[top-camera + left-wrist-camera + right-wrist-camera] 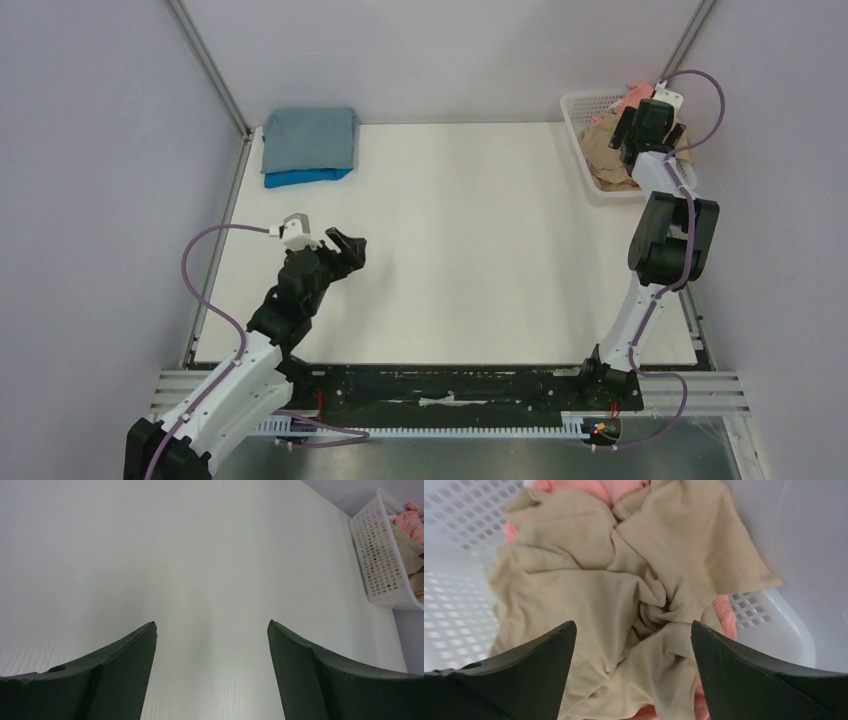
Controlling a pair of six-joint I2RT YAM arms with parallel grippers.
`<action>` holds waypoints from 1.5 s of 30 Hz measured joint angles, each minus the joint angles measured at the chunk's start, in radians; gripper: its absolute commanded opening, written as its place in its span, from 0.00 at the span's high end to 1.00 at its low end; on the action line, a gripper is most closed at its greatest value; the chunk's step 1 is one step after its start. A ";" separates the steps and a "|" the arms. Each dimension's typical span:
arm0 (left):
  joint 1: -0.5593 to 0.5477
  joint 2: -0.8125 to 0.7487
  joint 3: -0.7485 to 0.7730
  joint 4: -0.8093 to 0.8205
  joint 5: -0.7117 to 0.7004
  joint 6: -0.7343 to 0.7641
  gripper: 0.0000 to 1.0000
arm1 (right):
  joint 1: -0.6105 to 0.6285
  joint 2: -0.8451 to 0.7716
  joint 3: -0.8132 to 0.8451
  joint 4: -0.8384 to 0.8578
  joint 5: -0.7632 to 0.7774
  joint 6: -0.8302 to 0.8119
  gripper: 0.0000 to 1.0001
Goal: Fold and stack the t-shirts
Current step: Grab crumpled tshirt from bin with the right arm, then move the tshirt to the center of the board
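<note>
A crumpled tan t-shirt [624, 595] lies in the white lattice basket [578, 125] at the table's back right, on top of a salmon-pink t-shirt [726, 615]. Both also show in the top view, the tan one [603, 150] and the pink one [634, 96]. My right gripper [634, 627] hangs open just above the tan shirt, jaws wide apart and holding nothing. A folded grey-blue t-shirt [310, 136] lies on a bright blue t-shirt [298, 178] at the back left. My left gripper [345, 250] is open and empty over the bare table, left of centre.
The white table [470, 240] lies between the two arms. The basket also shows at the far right of the left wrist view [382, 555]. Grey walls and metal frame posts [210, 65] close in the back and sides.
</note>
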State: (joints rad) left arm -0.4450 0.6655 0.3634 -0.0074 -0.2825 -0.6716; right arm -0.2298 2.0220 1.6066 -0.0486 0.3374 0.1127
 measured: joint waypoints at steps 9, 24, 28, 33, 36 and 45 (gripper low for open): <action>0.000 0.047 0.000 0.056 -0.033 0.000 0.13 | -0.011 0.072 0.023 -0.064 -0.023 -0.046 1.00; 0.000 -0.036 -0.003 0.050 -0.023 -0.001 0.13 | 0.006 -0.363 0.010 -0.027 -0.327 -0.058 1.00; 0.000 -0.074 -0.006 0.033 -0.020 -0.001 0.13 | 0.079 -0.519 0.016 0.035 -0.460 -0.049 1.00; 0.000 -0.142 -0.010 -0.011 -0.004 -0.005 0.13 | 0.312 -0.625 0.004 0.068 -0.588 -0.029 1.00; 0.000 -0.174 -0.010 -0.043 -0.004 -0.013 0.13 | 0.435 -0.686 -0.077 0.090 -0.603 0.027 1.00; 0.000 -0.261 -0.001 -0.219 -0.006 -0.059 0.13 | 0.747 -0.734 -0.266 0.054 -0.578 0.097 1.00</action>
State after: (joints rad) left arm -0.4450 0.4046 0.3626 -0.2260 -0.2890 -0.7307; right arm 0.5175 1.2877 1.3407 0.0055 -0.2405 0.2100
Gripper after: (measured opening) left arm 0.870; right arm 0.026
